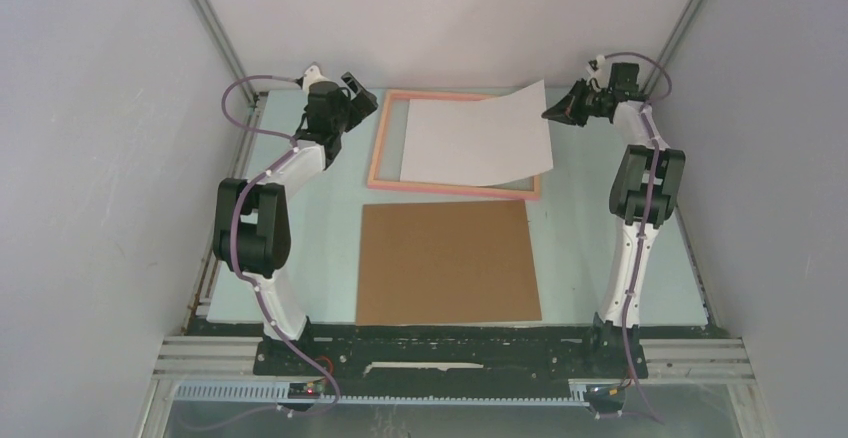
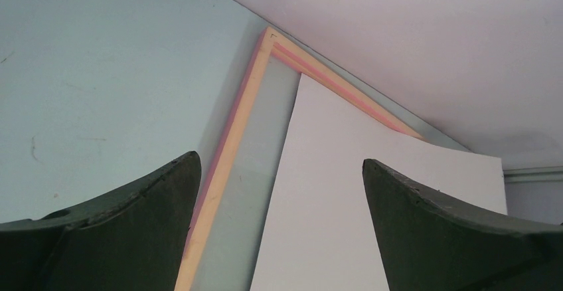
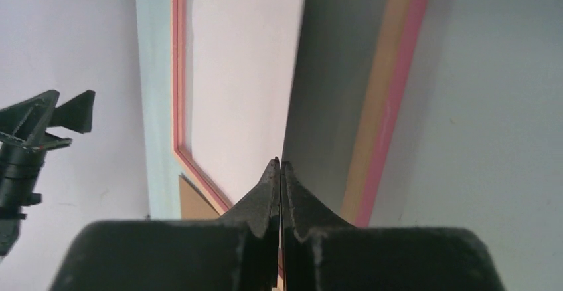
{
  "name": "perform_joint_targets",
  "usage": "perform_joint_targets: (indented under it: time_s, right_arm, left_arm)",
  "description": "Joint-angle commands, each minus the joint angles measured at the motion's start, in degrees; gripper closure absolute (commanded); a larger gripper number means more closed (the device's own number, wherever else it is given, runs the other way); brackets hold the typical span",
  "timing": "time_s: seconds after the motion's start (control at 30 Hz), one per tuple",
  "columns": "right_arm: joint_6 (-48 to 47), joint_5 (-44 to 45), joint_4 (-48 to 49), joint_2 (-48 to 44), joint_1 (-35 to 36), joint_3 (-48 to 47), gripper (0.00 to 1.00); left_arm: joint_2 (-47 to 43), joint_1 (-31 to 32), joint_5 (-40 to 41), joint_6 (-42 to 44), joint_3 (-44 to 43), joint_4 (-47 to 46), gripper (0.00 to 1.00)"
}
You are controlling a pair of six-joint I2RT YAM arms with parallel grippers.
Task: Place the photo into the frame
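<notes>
We see the right gripper [image 3: 279,165] with its fingers [image 3: 262,194] pressed tight together, no gap between them, pinching the right edge of the photo [image 1: 478,143]; the sheet's thin edge runs straight into the tips in the right wrist view; that side of the photo is lifted off the frame [image 1: 377,148] and curls upward, its far right corner raised above the border; the plain white back faces up. The rest of the photo lies inside the frame's pink-orange border, skewed a little, with a bare strip of the clear front showing along the left side.

The left gripper [image 2: 279,166] hangs over the frame's far left corner with its fingers [image 2: 149,201] spread wide; we see nothing between them and they touch nothing; the frame's left border and the photo's left edge show in the gap below.

The frame lies flat at the far middle of the table [image 1: 585,248]; a brown backing board [image 1: 447,263] lies just beside it on the near side.
</notes>
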State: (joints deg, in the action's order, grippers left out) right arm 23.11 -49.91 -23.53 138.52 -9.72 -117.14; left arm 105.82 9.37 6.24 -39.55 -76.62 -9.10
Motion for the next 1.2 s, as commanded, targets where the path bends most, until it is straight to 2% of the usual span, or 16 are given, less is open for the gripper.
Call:
perform_joint_targets:
  time_s: [0.0,0.1,0.3,0.63,0.93,1.1,1.13,1.17]
  right_arm:
    - [-11.64,1.09,-16.53,3.86,2.31,-11.78,1.00]
    - [-11.28,0.44,-15.83,4.75,3.18,-14.57,1.00]
    - [-7.24,-0.36,-11.57,5.01,4.38,-12.94,1.00]
    - [2.04,1.47,0.68,2.11,6.35,-2.44,1.00]
    - [2.33,2.75,0.89,1.97,6.90,-2.40,1.00]
    - [-1.73,9.64,-7.20,1.33,7.14,-6.30,0.69]
    - [-2.90,12.28,-9.74,0.73,7.22,-7.22,0.61]
    - [-3.88,16.07,-11.94,-0.13,7.21,-7.83,0.47]
  left_arm:
    - [-0.03,-0.49,-0.31,0.61,0.56,-2.40,0.00]
    - [0.30,-0.49,-0.79,0.41,0.17,-2.41,0.00]
    - [-0.18,-0.49,-0.80,0.12,0.71,-2.65,0.00]
    - [-0.72,-0.49,-0.70,-0.09,1.43,-3.19,0.00]
    - [-0.88,-0.49,-0.84,-0.18,1.65,-3.44,0.00]
    - [-1.03,-0.47,-0.75,-0.02,1.74,-3.44,0.00]
    - [-1.06,-0.49,-0.66,-0.01,1.81,-3.45,0.00]
    - [-1.12,-0.49,-0.62,0.12,1.82,-3.46,0.00]
